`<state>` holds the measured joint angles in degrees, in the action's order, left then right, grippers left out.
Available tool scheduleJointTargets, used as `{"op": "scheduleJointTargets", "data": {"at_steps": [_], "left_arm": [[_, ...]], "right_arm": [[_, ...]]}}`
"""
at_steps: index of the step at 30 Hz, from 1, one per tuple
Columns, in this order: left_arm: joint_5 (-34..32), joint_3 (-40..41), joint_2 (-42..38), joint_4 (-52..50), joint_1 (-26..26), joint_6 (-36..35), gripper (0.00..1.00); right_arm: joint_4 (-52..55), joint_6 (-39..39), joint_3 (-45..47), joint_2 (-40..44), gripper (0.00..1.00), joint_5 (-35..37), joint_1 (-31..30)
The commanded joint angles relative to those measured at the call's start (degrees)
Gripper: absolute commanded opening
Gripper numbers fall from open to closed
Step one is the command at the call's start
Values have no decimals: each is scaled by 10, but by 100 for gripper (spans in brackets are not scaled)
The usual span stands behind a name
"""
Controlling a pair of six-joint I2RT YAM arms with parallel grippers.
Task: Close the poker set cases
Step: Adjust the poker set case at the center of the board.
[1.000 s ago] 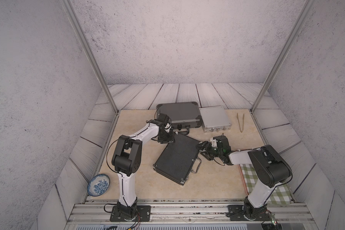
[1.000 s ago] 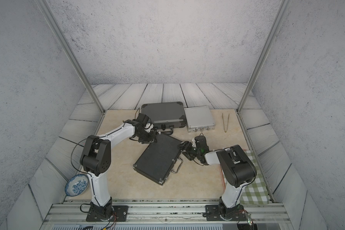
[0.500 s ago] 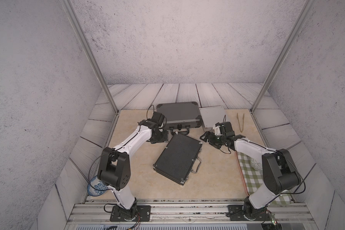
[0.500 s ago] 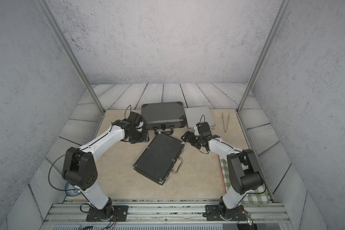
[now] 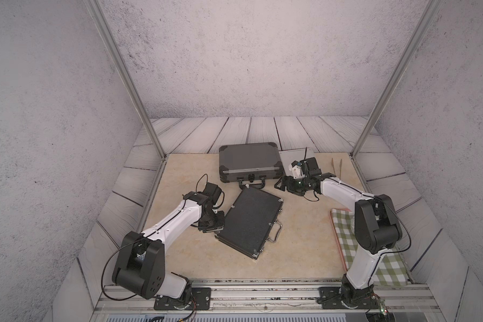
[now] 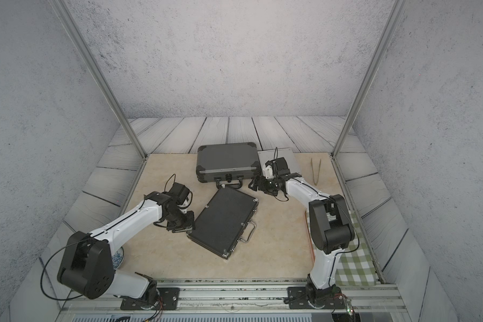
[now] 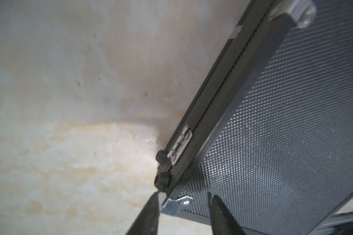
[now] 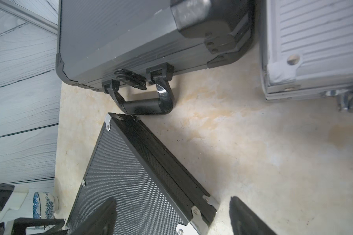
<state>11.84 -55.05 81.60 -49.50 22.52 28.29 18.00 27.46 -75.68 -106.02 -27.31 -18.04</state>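
My left tool (image 7: 185,195), narrow gap, straddles corner of flat black case (image 5: 250,220) on desk (image 5: 193,251). My right tool (image 8: 171,197), wide, hovers near its opposite corner, holding nothing.

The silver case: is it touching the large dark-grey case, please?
Apart. The right wrist view shows bare tabletop between silver case and dark-grey case.

Grey case (image 5: 247,160), silver case (image 5: 293,155), black case (image 5: 251,220), closed
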Motion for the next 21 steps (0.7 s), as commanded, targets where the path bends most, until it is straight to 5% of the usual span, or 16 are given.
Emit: {"op": "scheduleJointTargets", "data": {"at_steps": [1, 10, 17, 21], "left_arm": [[54, 33, -10, -4, 0, 5, 31], [110, 54, -7, 60, 29, 48, 27], [-46, 0, -29, -61, 27, -4, 37], [-16, -9, -54, -80, 27, -21, 35]], "right_arm": [[15, -14, -18, -28, 87, -25, -2], [18, -25, -24, -58, 88, -42, -23], [34, -40, -26, -64, 87, -25, -23], [34, -37, -27, -71, 87, -26, -22]]}}
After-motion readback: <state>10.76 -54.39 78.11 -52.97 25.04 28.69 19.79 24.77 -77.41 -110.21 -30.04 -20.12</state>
